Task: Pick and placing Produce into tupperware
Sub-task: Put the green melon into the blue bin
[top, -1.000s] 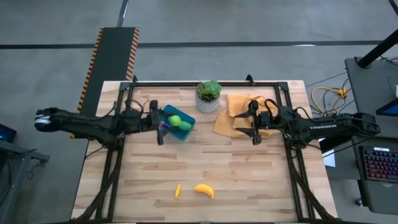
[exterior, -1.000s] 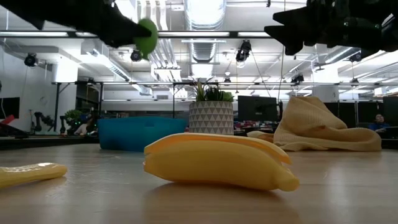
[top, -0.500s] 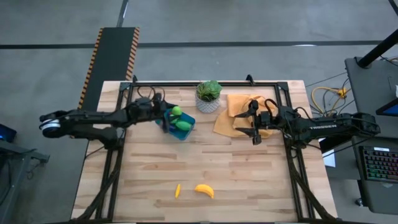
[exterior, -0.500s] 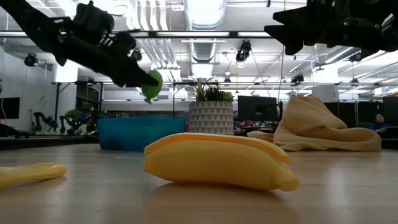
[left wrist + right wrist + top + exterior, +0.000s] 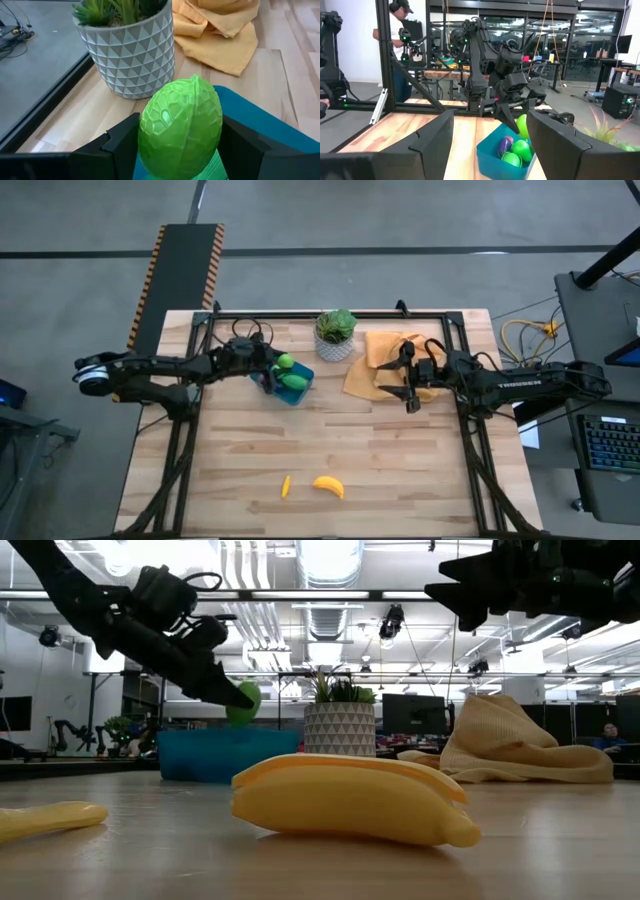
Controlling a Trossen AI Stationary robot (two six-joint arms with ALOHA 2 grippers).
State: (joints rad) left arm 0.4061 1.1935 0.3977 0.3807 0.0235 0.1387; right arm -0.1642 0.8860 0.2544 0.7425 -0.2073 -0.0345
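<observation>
While the banana [image 5: 328,486] and a small yellow piece [image 5: 285,486] lay alone on open boards near the front edge, the left gripper [image 5: 272,370], clamped on a green fruit [image 5: 284,361], hung over the tupperware [image 5: 298,390] beside the plant pot [image 5: 335,345]; the right gripper [image 5: 408,384] hovered, fingers apart, over the cloth [image 5: 372,358].

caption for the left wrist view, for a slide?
Left gripper holding a green toy fruit over the blue tupperware, with the potted plant and orange cloth beyond.
</observation>
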